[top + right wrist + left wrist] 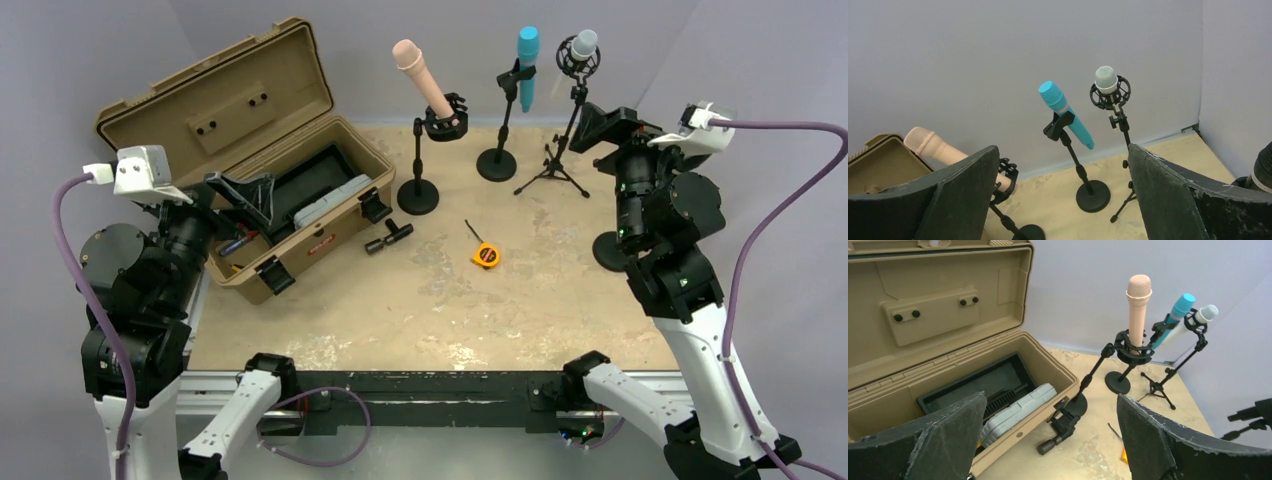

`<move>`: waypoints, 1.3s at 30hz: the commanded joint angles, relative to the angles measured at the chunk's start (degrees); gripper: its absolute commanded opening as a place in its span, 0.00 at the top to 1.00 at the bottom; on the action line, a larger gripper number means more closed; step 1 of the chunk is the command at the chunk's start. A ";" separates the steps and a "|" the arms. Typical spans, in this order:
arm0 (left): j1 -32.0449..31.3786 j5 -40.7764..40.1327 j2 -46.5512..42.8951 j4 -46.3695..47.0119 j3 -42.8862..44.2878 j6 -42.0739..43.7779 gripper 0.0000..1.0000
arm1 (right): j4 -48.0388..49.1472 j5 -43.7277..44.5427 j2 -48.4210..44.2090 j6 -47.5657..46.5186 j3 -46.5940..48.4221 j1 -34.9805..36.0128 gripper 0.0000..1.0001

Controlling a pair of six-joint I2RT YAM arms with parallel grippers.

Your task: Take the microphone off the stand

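Three microphones stand at the back of the table. A peach microphone leans in a shock mount on a round-base stand. A teal microphone sits in a clip on a round-base stand. A white-grey microphone sits in a shock mount on a tripod stand. All three also show in the left wrist view, peach, teal and white, and in the right wrist view, peach, teal and white. My left gripper is open and empty over the toolbox. My right gripper is open and empty, just right of the tripod stand.
An open tan toolbox with a grey case inside stands at the left. A black mic clip and an orange tape measure lie mid-table. Another black round base sits beside my right arm.
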 commanded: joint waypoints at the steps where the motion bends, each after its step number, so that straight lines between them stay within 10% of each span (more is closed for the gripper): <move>1: 0.41 4.34 0.24 1.56 -2.21 -1.02 0.00 | 1.45 -0.31 -0.05 0.48 0.01 -0.29 0.01; 18: 0.40 10.82 -2.51 -0.65 -8.93 -0.60 0.00 | 16.68 -22.21 6.15 -4.97 -5.17 -0.33 0.01; 26: 0.41 39.88 -0.17 -1.06 -15.00 2.18 0.00 | 20.05 -46.83 22.24 -9.83 5.11 -0.18 0.01; 39: 0.23 51.81 -9.04 1.54 -31.37 -2.77 0.00 | 12.18 -45.08 44.21 -19.52 28.27 2.73 0.06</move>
